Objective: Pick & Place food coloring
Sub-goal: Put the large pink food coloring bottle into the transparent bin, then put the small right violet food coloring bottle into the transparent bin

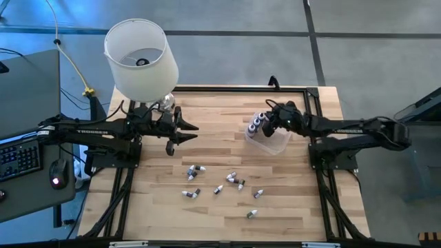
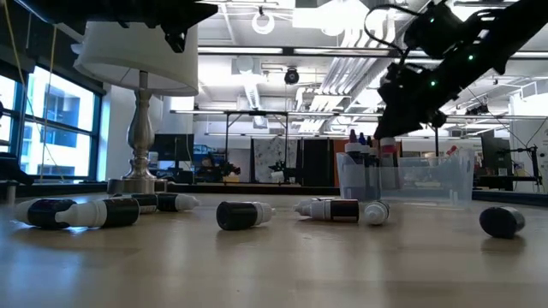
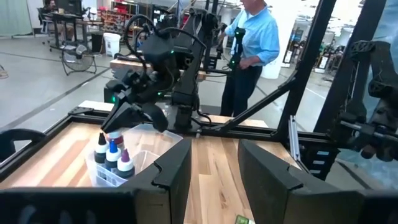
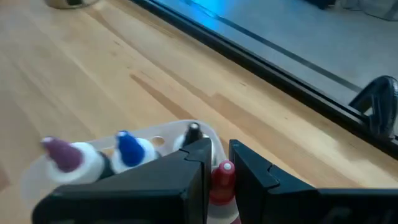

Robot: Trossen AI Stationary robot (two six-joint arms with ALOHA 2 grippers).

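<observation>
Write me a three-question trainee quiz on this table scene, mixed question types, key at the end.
1. True or false: the right gripper is over the clear plastic tub.
2. The cap colour between the right gripper's fingers in its wrist view is: A red, B green, C yellow.
3. Fill in: the loose small dark dropper bottles with pale caps on the wooden table lie on their ____.

Key: 1 true; 2 A, the red-capped bottle; 3 sides. The left gripper waits near the white-shaded lamp.

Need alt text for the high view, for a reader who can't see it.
Seen from above, the right gripper hangs over a clear tub holding upright food coloring bottles, while more bottles lie scattered on the wooden table. The left gripper waits beside a white lamp.
</observation>
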